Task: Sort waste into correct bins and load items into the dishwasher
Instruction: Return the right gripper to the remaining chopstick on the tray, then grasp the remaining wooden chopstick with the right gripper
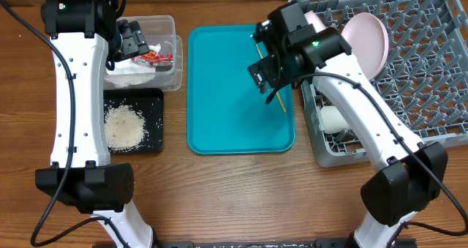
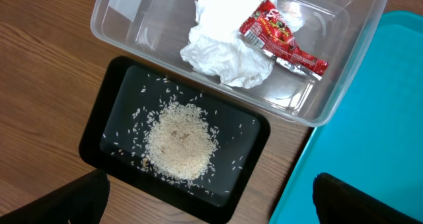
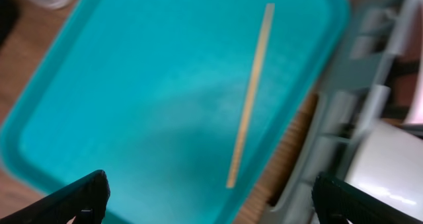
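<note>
Right gripper (image 3: 211, 201) hung wide open, empty. Thin wooden chopstick (image 3: 250, 95) lay flat on large teal plastic serving tray (image 3: 119, 85), just ahead of fingertips, between their lines. Probably light, stiff, slick and low-lying, so hard to pinch. Best hold: mid-length, across shaft. Left gripper (image 2: 211, 204) also wide, empty.

Quick count: one wrapper (image 2: 281, 37), one napkin (image 2: 218, 49), one rice pile (image 2: 180, 141), one clear tub (image 2: 114, 18), one black tray (image 2: 115, 105), one teal tray (image 1: 227, 124), one chopstick (image 3: 250, 95), two plates (image 1: 369, 37).
</note>
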Available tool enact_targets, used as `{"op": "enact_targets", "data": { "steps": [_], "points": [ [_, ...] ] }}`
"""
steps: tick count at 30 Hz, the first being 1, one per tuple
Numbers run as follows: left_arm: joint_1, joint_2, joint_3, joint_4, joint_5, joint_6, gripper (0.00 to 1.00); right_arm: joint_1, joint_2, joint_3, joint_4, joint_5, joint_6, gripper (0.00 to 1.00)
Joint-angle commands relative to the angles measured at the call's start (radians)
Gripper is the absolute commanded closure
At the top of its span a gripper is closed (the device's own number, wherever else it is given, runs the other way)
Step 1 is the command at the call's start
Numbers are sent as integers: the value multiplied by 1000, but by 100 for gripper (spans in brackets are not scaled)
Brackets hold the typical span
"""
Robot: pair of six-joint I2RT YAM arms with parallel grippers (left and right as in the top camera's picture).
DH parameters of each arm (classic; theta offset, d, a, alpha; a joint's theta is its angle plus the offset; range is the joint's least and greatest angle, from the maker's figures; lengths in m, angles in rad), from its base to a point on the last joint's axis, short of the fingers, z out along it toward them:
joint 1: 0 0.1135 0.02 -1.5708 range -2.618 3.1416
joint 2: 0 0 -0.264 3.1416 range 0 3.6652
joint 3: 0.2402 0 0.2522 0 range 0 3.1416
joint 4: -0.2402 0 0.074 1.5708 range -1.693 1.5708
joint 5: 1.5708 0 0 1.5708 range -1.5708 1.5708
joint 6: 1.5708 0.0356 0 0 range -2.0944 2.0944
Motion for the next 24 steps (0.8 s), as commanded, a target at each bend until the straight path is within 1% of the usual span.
{"op": "enact_targets", "data": {
  "steps": [1, 2, 4, 7, 12, 16, 17, 18, 24],
  "points": [
    [5, 8, 6, 1, 1, -7, 0, -6, 5, 21, 16, 19, 55, 0],
    [5, 8, 6, 1, 1, -7, 0, -6, 5, 21, 16, -31, 54, 0],
    [5, 8, 6, 1, 1, -7, 0, -5, 16, 14, 18, -91, 0, 0],
    [5, 8, 6, 1, 1, -7, 0, -4, 39, -14, 70, -94, -52, 0],
    [5, 8, 6, 1, 1, -7, 0, -18, 108, -35, 161, -33, -54, 5],
    [5, 8, 6, 1, 1, -7, 0, -46, 197, -35, 172, -19, -69, 13],
    [5, 8, 6, 1, 1, -7, 0, -51, 211, -36, 168, -19, -69, 18],
    [5, 8, 6, 1, 1, -7, 0, -55, 224, -37, 164, -19, -73, 20],
    [5, 8, 6, 1, 1, -7, 0, -70, 284, -38, 159, -27, -126, 27]
  ]
}}
